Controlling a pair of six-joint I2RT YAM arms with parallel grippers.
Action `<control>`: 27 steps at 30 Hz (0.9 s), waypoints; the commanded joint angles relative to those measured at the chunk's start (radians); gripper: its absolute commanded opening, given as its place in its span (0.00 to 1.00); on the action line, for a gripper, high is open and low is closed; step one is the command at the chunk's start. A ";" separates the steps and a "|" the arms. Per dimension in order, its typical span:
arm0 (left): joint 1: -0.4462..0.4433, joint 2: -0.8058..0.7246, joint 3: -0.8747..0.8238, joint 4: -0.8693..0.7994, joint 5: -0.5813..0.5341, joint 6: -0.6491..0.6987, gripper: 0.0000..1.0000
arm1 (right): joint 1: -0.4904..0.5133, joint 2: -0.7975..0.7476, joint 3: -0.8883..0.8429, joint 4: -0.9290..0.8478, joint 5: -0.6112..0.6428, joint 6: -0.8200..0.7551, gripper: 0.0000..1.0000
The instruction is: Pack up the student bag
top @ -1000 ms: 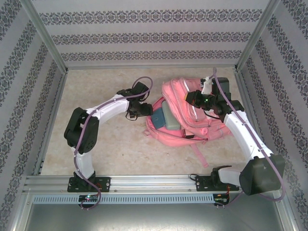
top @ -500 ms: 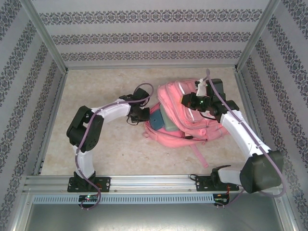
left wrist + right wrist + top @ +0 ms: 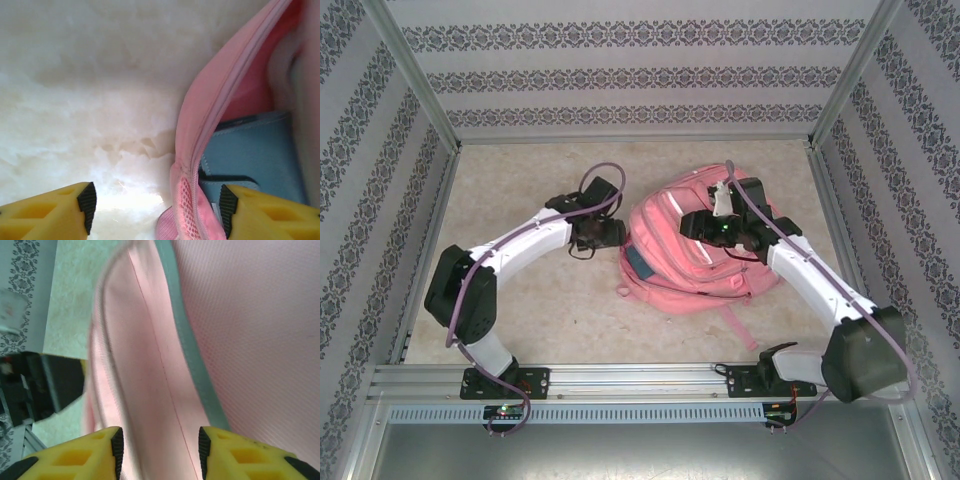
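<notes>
Jaws both gape empty; left wrist view reveals blue pouch [image 3: 250, 150] inside student bag [image 3: 670, 250].

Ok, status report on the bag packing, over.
Left gripper open at bag mouth. Right gripper open over bag. Bag lying on table, blue item inside. Nothing blocking.

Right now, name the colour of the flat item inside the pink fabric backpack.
Blue flat item, best in left wrist view.

I can read no text, number or brand anywhere. The student bag [image 3: 680, 272] shows plain pink fabric; the walls [image 3: 640, 75] carry ornamental stripes, not letters.
</notes>
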 commanded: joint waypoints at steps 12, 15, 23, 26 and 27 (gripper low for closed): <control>0.043 0.540 0.779 -0.107 0.297 0.334 0.85 | 0.046 -0.402 -0.324 -0.118 0.223 0.201 0.46; 0.040 0.649 0.870 -0.149 0.335 0.374 0.83 | 0.072 -0.444 -0.413 -0.106 0.260 0.290 0.45; 0.019 0.641 0.693 -0.106 0.418 0.392 0.27 | 0.057 -0.374 -0.497 -0.048 0.362 0.312 0.46; 0.026 0.534 0.491 -0.009 0.367 0.341 0.00 | -0.002 -0.287 -0.480 0.015 0.342 0.280 0.45; 0.030 0.495 0.427 0.020 0.353 0.324 0.00 | -0.024 -0.246 -0.465 0.033 0.327 0.266 0.45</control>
